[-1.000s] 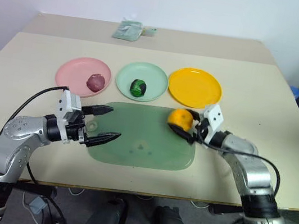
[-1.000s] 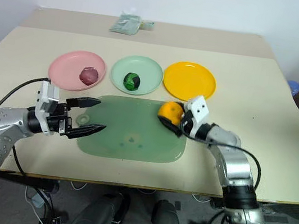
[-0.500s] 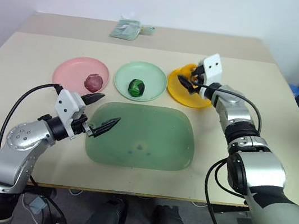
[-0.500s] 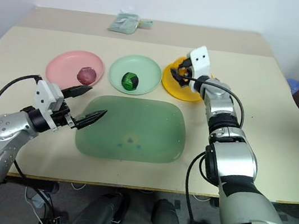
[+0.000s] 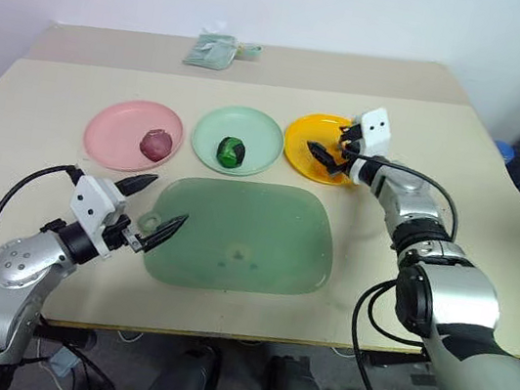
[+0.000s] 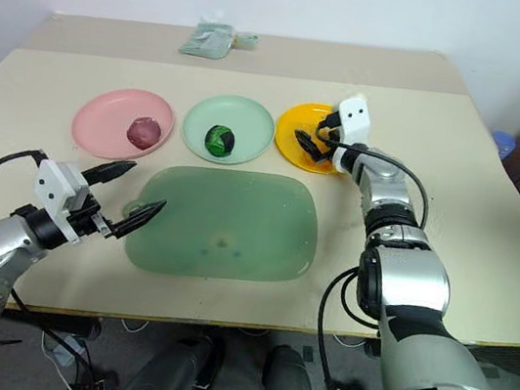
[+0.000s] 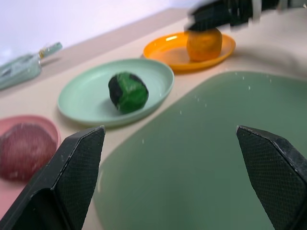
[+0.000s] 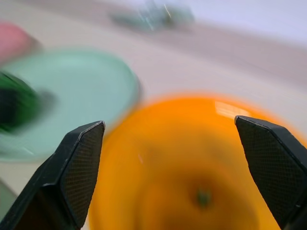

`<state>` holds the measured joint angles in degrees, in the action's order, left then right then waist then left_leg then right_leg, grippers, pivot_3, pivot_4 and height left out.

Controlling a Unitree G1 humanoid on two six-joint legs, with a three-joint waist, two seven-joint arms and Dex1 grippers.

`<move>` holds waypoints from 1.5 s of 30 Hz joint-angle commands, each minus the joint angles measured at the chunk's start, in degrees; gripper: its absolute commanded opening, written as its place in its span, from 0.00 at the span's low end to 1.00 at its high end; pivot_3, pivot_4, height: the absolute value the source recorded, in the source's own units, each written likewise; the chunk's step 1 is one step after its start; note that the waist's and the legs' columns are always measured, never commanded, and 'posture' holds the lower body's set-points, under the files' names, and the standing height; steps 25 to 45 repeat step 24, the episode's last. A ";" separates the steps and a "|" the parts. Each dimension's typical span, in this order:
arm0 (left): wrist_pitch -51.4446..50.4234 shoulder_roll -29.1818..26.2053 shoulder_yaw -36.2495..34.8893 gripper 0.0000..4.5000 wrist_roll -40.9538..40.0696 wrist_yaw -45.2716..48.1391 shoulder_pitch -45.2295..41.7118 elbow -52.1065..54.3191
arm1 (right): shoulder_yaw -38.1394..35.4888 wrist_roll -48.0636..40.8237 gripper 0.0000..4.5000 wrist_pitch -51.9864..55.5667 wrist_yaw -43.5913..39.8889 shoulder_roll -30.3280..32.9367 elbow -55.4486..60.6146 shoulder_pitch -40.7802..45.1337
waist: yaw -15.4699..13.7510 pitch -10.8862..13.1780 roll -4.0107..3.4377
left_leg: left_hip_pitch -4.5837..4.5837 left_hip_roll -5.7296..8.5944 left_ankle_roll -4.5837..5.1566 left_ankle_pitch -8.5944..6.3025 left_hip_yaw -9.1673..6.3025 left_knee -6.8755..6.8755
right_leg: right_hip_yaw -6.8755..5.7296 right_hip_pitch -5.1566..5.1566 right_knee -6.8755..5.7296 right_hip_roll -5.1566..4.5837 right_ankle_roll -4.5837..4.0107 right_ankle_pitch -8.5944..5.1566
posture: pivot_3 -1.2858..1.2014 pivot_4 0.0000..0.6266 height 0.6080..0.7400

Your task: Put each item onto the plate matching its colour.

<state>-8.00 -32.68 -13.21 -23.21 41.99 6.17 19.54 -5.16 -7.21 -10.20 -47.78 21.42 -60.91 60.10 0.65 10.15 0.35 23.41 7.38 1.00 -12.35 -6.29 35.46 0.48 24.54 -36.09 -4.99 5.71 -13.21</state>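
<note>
Over the last second the right gripper (image 5: 330,157) has carried the orange ball (image 7: 204,44) from the far right corner of the green mat (image 5: 243,237) up to the yellow-orange plate (image 5: 301,134), and the left gripper (image 5: 157,208) has drawn back toward the mat's near left edge. The orange ball now sits on the yellow-orange plate, with the right gripper's jaws spread wide on either side of it; in the right wrist view the ball lies between the two black fingers (image 8: 76,172) and neither touches it. From the left wrist view the right gripper hangs just above the ball.

The left gripper hovers over the left rim of the mat, its jaws spread wide and holding nothing.

The dark red ball (image 5: 155,143) rests on the pink plate (image 5: 113,122), at the left of the row. The green ball with black patches (image 5: 231,152) rests on the pale mint plate (image 5: 260,134), in the middle. The three plates stand side by side on the tabletop (image 5: 493,222) just behind the mat. A small pale green packet (image 5: 210,50) lies well apart, near the far edge of the tabletop.
</note>
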 commanded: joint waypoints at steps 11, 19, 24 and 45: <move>-2.56 -3.51 -0.30 1.00 -3.98 6.38 -5.99 -4.66 | -9.47 -15.63 0.99 32.80 5.10 10.71 82.39 -53.01 | -1.26 -0.05 -0.14 | -0.02 -0.12 -0.08 -0.06 0.08 0.00 | 0.08 0.03 -0.02 -0.01 -0.16 -0.12 | 0.52 0.24 1.00; -4.59 -4.62 -0.22 1.00 -5.28 9.06 -7.08 -5.15 | -16.93 -18.34 0.99 37.55 10.62 11.04 93.12 -65.97 | -1.40 -0.05 -0.13 | -0.02 -0.12 -0.01 -0.03 0.10 0.02 | 0.08 -0.01 0.02 -0.02 -0.19 -0.14 | 0.52 0.24 1.00; -5.87 -4.74 0.61 1.00 -5.39 9.70 -7.47 -4.99 | -17.77 -18.26 0.99 35.93 10.77 10.82 92.38 -67.98 | -1.41 -0.05 -0.12 | -0.02 -0.13 0.00 -0.02 0.10 0.02 | 0.07 -0.02 0.03 -0.02 -0.19 -0.14 | 0.52 0.24 1.00; -5.87 -4.74 0.61 1.00 -5.39 9.70 -7.47 -4.99 | -17.77 -18.26 0.99 35.93 10.77 10.82 92.38 -67.98 | -1.41 -0.05 -0.12 | -0.02 -0.13 0.00 -0.02 0.10 0.02 | 0.07 -0.02 0.03 -0.02 -0.19 -0.14 | 0.52 0.24 1.00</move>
